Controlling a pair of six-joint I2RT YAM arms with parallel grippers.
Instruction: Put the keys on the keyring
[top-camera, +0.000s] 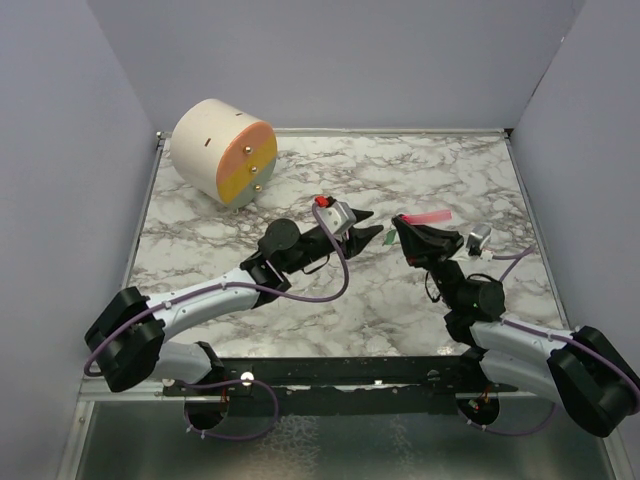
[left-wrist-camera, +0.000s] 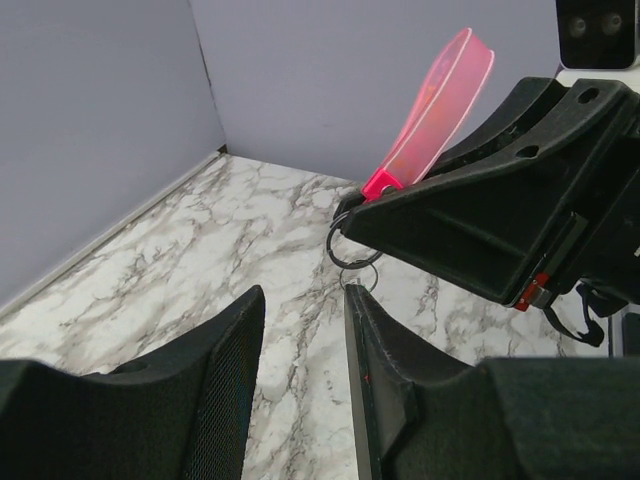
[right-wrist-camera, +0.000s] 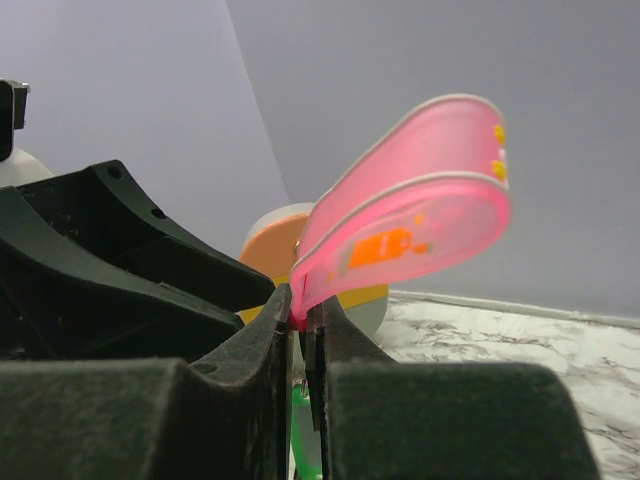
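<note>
Jaws of the right arm are pinched almost shut on the keyring, clamping the low end of its pink strip just above the metal ring. Jaws of the left arm stand a little apart, with nothing seen in the gap.

From above, the arms reach in from 7 and 5 o'clock, and their tips face each other near the middle of the counter, close but apart. Between the tips lies the key, a tiny green sliver with its long axis roughly 7 to 1 o'clock. It sits just beside the left tip; whether they touch I cannot tell.

In that view the strip's long axis runs 9 to 3, free end toward 3 o'clock. In the left wrist view it rises toward 1 o'clock, and the ring hangs at its low end, straight ahead of the left jaws' gap. The right wrist view shows a folded loop tilting up toward 2 o'clock.

The right arm's silvery wrist camera sits at 3 o'clock from the right jaws. Far off at 11 o'clock a cream drum lies on its side, its orange-and-yellow face turned toward 4 o'clock.
</note>
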